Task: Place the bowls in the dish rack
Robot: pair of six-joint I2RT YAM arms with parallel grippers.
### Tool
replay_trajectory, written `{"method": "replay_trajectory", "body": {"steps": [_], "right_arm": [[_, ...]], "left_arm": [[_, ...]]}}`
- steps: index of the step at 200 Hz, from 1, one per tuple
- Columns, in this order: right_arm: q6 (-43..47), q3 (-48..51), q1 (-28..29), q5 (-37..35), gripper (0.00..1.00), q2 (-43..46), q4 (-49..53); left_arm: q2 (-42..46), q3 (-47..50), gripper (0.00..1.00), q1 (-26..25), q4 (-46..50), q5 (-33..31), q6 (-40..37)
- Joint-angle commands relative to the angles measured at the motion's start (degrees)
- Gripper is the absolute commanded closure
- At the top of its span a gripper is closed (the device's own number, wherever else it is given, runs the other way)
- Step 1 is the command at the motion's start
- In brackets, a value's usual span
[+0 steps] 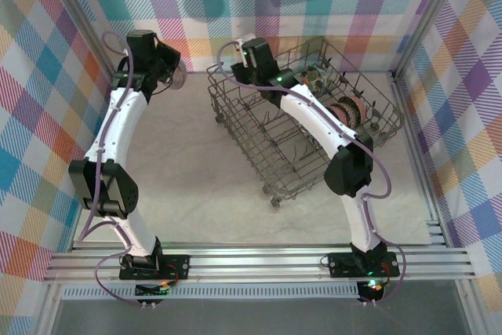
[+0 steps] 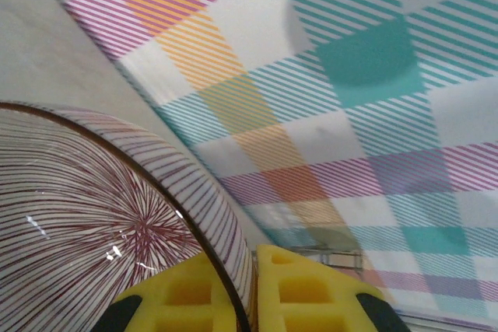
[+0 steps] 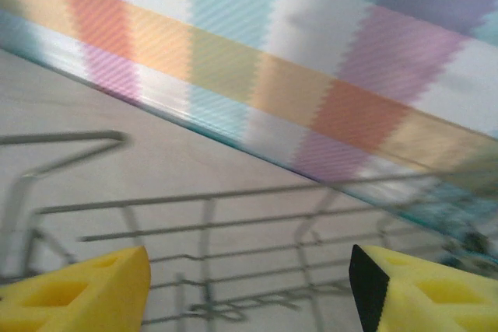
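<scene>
The pale table (image 1: pixel 196 186) is being taken up largely by the dish rack (image 1: pixel 292 169), which is being shown standing at an angle on the far right half, with the right arm (image 1: pixel 314 115) lying across it. The task is being judged as partly done: a few loaded bowls (image 1: pixel 345 111) are being propped upright among the tines in the rack's far right part, though their exact count is not being made out behind the arm. One more piece, a striped bowl (image 2: pixel 93 223), is being held aloft by the left gripper (image 2: pixel 253 293), well to the left of the rack and above the table's far left area, near the checked back wall. In the left wrist view its thin rim is being pinched between the yellow pads (image 2: pixel 187 297), which are being pressed close together on either side of it. The right gripper (image 3: pixel 249 285) is being held spread wide above the rack's far left corner, with nothing between its fingers but the wires beyond. What is being judged as left: the striped bowl is to be brought across and stood between free tines; whether further bowls are waiting elsewhere cannot be told
</scene>
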State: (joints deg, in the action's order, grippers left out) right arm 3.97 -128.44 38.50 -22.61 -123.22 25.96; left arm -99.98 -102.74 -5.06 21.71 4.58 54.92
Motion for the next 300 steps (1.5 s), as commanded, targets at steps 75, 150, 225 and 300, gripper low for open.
{"method": "replay_trajectory", "body": {"steps": [75, 150, 225, 300], "right_arm": [[-3.9, 6.1, 4.4, 15.0, 0.42, 3.7, -21.4], [-1.2, 9.8, 8.3, 5.7, 0.47, 1.2, -35.4], [-2.2, 5.5, 9.4, -7.8, 0.47, -3.8, -38.6], [-3.8, 0.5, 9.9, -14.3, 0.51, -8.3, -41.7]], "left_arm": [[-4.1, -12.5, 1.0, -6.3, -6.3, -3.7, 2.9], [-4.1, -13.6, 1.0, -8.0, -2.8, -6.6, 4.7], [-4.0, -14.4, 1.0, -8.6, -1.9, -7.0, 6.2], [-4.1, -13.4, 1.0, -8.7, -2.1, -6.5, 7.7]]}}
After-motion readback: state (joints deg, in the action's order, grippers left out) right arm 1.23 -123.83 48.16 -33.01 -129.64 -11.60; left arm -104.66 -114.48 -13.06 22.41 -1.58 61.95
